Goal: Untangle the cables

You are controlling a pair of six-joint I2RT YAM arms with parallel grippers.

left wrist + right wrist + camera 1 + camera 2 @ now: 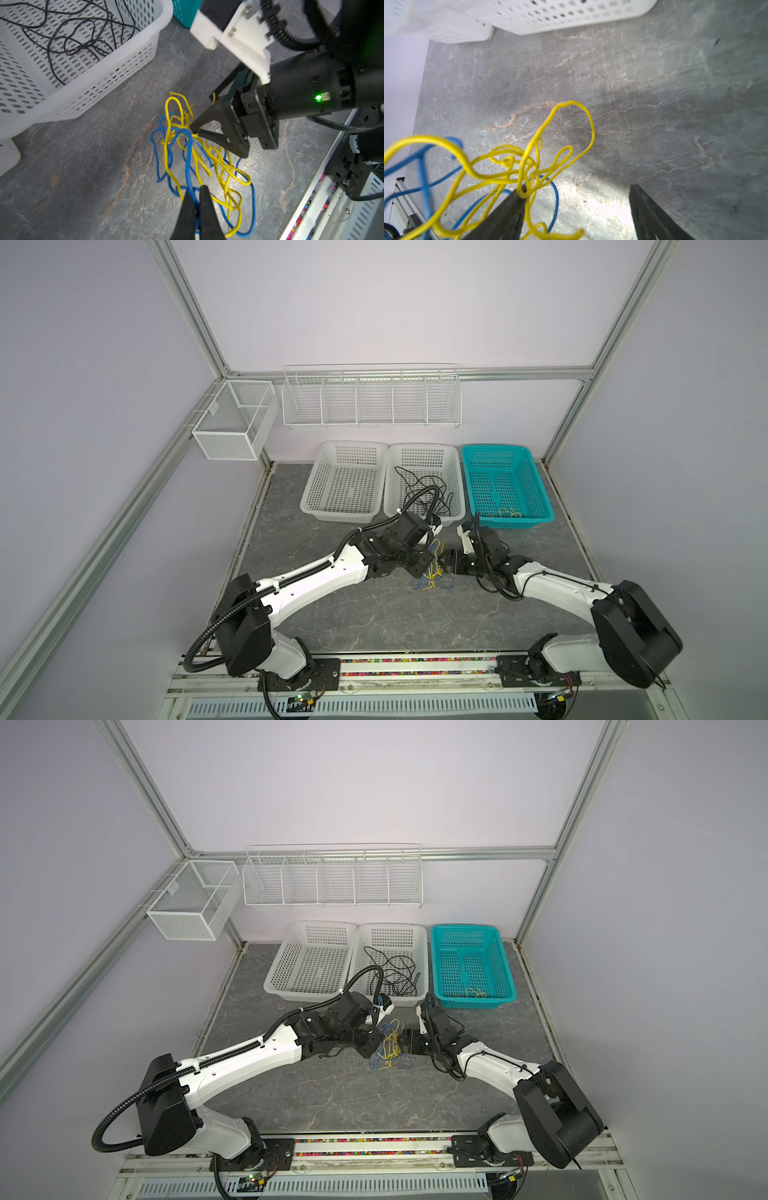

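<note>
The grey marble-patterned worktop (374,614) has perforated plastic baskets along its far edge. A tangle of thin yellow and blue cables (434,572) lies on the worktop between both arms, just in front of the middle white basket (422,445). That basket contains loose thin black cables (424,489). The left tool (196,190) is closed on a blue cable (188,166) of the tangle. The right tool (575,191) has its jaws wide apart, and a yellow cable (520,182) loop is hooked over one fingertip (515,199). The teal basket (494,446) holds yellow strands (510,513).
</note>
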